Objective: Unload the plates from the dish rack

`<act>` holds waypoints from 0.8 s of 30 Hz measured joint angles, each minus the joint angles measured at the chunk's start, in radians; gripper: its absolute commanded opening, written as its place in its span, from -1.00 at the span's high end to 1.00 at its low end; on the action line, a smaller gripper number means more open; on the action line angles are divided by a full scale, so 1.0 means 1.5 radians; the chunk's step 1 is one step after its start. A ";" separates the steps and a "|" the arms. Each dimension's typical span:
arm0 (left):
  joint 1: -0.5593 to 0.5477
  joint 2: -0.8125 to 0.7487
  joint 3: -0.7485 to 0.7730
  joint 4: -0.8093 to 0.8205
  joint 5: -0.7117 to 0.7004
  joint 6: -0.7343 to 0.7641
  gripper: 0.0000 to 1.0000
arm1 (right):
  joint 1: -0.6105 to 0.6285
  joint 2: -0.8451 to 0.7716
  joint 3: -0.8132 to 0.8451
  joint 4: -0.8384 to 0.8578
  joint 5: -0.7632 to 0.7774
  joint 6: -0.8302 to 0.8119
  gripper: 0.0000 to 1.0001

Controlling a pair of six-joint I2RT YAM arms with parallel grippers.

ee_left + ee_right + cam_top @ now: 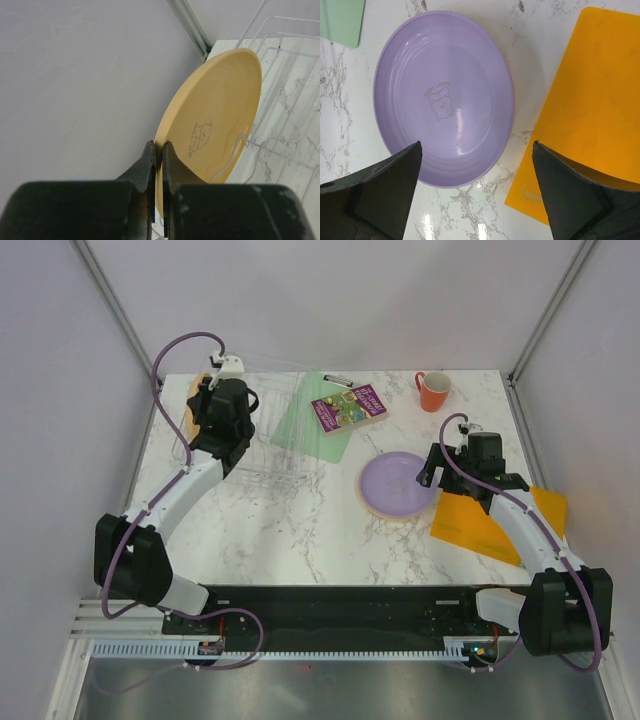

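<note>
Left claw point(157, 150) is clamped on the rim of a yellow-orange plate point(215, 115) upright in the dish rack point(270, 445), at the far-left corner of the surface point(300, 530). Best to lift straight up, clearing the ribs. Right claw point(475, 150) hangs spread over the lilac plate point(445, 75).

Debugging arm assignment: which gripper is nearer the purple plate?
Right. The right gripper hangs open over the purple plate; the left gripper is far off, shut on the yellow plate in the dish rack.
</note>
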 measured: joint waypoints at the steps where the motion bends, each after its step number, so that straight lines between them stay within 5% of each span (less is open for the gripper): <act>1: 0.000 0.000 -0.003 0.001 -0.003 0.000 0.96 | 0.000 0.000 -0.001 0.000 -0.001 0.000 -0.96; 24: -0.006 0.126 -0.046 0.089 -0.064 0.001 0.95 | 0.000 0.007 -0.001 0.001 -0.011 0.000 -0.96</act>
